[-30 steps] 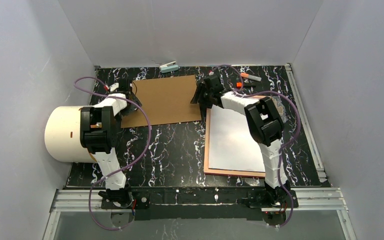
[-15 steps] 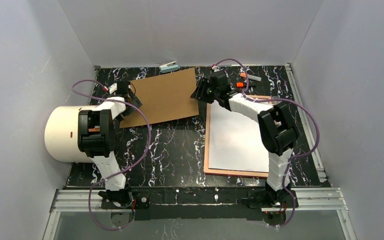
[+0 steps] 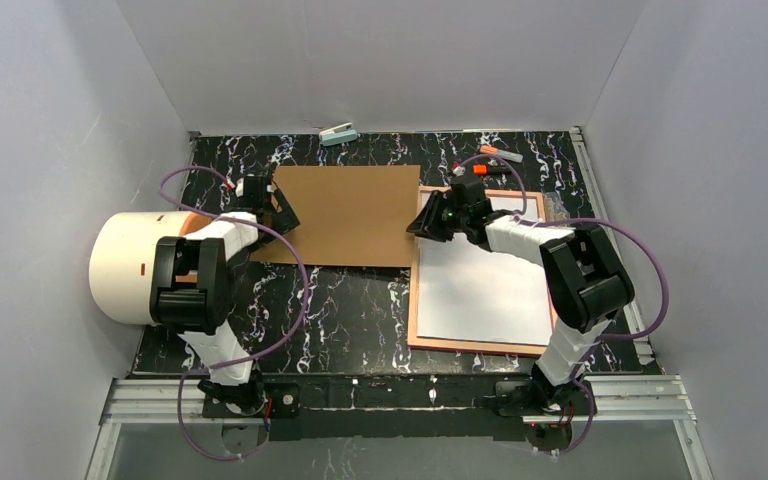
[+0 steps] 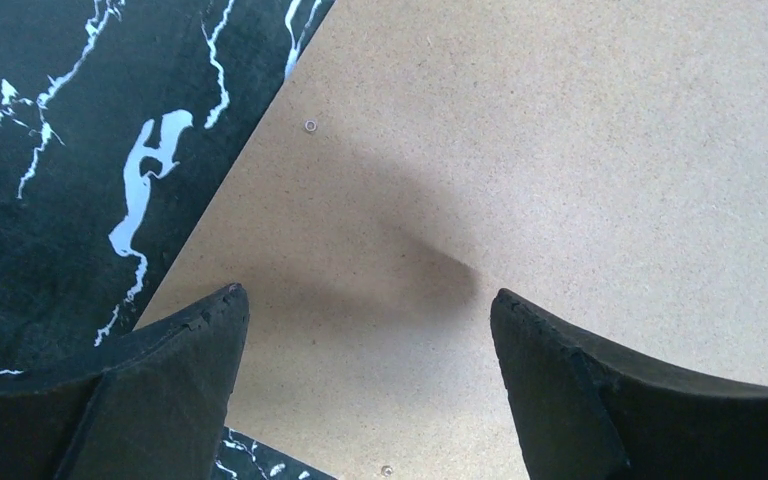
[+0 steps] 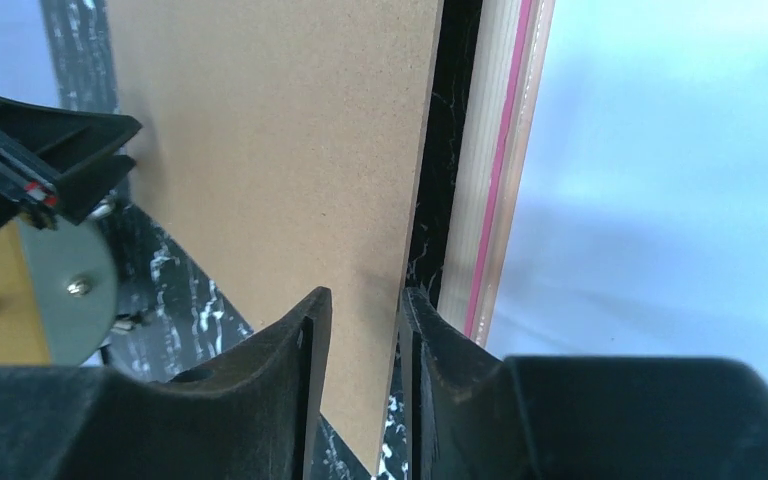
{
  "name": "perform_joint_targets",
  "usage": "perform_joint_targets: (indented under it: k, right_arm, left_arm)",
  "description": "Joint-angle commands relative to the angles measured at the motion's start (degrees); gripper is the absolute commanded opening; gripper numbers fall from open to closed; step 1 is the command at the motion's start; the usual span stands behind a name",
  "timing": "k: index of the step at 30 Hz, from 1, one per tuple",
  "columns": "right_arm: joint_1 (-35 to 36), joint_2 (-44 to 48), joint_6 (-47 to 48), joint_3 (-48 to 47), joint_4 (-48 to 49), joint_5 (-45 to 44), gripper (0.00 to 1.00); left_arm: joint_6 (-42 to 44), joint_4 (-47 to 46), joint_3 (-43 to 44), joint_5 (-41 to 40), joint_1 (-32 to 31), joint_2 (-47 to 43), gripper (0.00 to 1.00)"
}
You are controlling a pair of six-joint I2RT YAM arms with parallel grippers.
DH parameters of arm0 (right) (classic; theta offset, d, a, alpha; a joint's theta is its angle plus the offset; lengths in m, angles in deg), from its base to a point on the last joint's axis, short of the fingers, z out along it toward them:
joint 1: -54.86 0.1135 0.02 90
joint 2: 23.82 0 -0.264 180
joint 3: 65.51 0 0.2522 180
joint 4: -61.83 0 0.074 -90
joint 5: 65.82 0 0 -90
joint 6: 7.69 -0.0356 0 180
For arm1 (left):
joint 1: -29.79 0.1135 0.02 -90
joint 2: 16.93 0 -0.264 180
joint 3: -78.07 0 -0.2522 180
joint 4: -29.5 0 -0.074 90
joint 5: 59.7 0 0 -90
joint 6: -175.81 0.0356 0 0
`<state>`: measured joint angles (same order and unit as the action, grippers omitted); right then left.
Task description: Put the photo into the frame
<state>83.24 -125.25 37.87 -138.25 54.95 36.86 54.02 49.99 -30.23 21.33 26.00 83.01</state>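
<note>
The photo point(image 3: 480, 290) lies white back up inside the frame point(image 3: 413, 300), which lies pale back up at the right of the table. In the right wrist view the frame's pink edge point(image 5: 505, 170) runs beside the photo's white back point(image 5: 660, 150). A brown cardboard backing board point(image 3: 350, 215) lies left of the frame, their edges close. My right gripper point(image 3: 422, 226) is partly open at the board's right edge point(image 5: 290, 150), its tips point(image 5: 360, 292) either side of it. My left gripper point(image 3: 285, 210) is open over the board's left corner point(image 4: 520, 150), its tips point(image 4: 365, 292) spread wide.
A large white cylinder point(image 3: 125, 265) lies at the table's left edge beside the left arm. A small teal object point(image 3: 338, 133) sits at the back wall. Orange-capped markers point(image 3: 500, 155) lie behind the frame. A metal rail point(image 3: 610, 240) runs along the right side.
The backing board has swung and shifted right, its right edge now against the frame. My right gripper moved right and nearer with it. My left gripper followed to the right.
</note>
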Motion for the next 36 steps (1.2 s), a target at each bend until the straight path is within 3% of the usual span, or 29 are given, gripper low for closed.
perform_joint_targets:
  k: [1,6,20,28,36]
  right_arm:
    - [-0.8,3.9,-5.2,1.8,13.6,13.3,0.38]
    - [-1.1,4.3,-9.0,4.9,17.4,15.6,0.34]
    - [-1.8,8.4,-6.6,8.8,5.6,0.1,0.25]
    - [-3.2,5.4,-2.9,5.6,1.3,-8.6,0.47]
    - [-4.5,0.4,-1.4,-0.2,-0.1,-12.1,0.56]
  left_arm:
    - [-3.3,8.8,-6.5,13.6,-2.3,2.4,0.87]
    - [-3.2,8.2,-8.5,15.1,-3.2,1.4,0.87]
    - [-4.7,4.5,-14.8,18.2,-6.8,0.1,0.83]
    - [-4.8,4.6,-15.9,16.4,-6.9,-0.2,0.82]
    - [-4.5,6.1,-14.9,14.3,-6.9,0.0,0.82]
